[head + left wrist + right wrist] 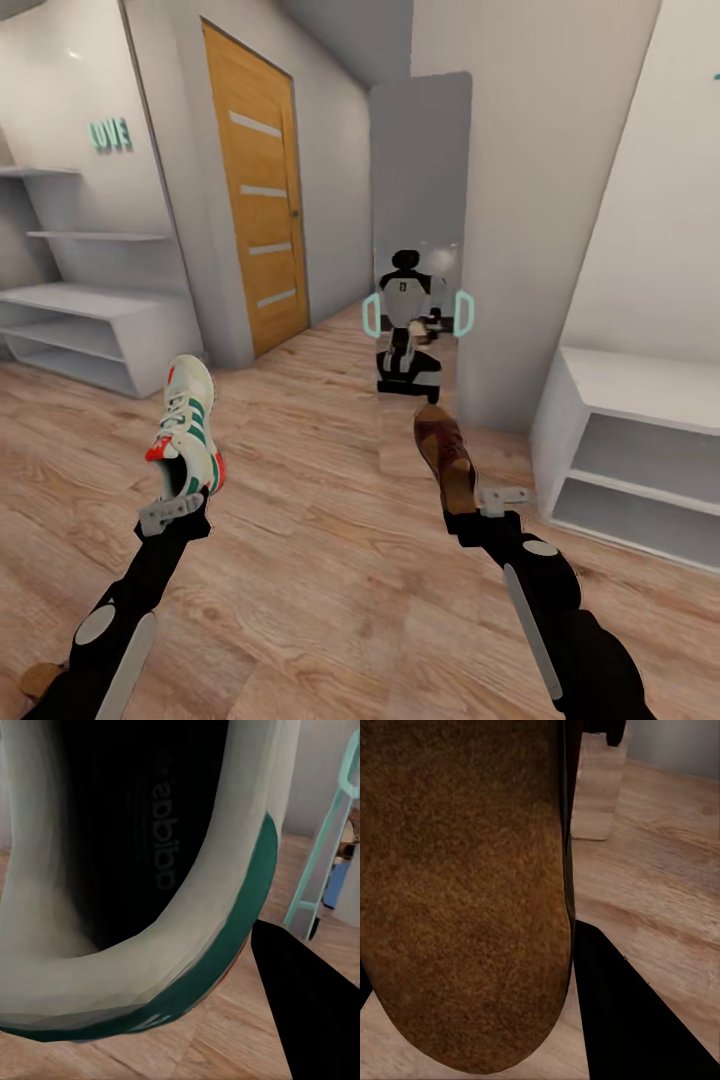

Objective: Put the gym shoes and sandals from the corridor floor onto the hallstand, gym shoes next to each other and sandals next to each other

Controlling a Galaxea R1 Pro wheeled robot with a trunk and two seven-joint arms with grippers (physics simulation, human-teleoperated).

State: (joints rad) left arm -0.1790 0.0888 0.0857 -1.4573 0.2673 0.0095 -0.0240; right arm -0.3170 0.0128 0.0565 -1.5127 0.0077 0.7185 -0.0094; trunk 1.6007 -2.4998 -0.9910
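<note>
1. The white lace-up gym shoe with green side stripes and red-orange accents [188, 428] is held off the light brown wood-plank floor [330, 580] in the left gripper [172, 512], whose jaws pinch the heel collar; the left wrist view shows the padded rim [225, 945] beside one dark finger [315, 1012]
2. It looks light, its collar soft, so a grip at the heel rim should hold if kept firm
3. Its long axis runs heel at the gripper to toe up and away, towards the light grey hallstand [90, 335] beyond it
4. The brown slip-on sandal [447, 452] is pinched at its heel by the right gripper [490, 505]; stiffer and flat, its toe points away, right of the hallstand
</note>
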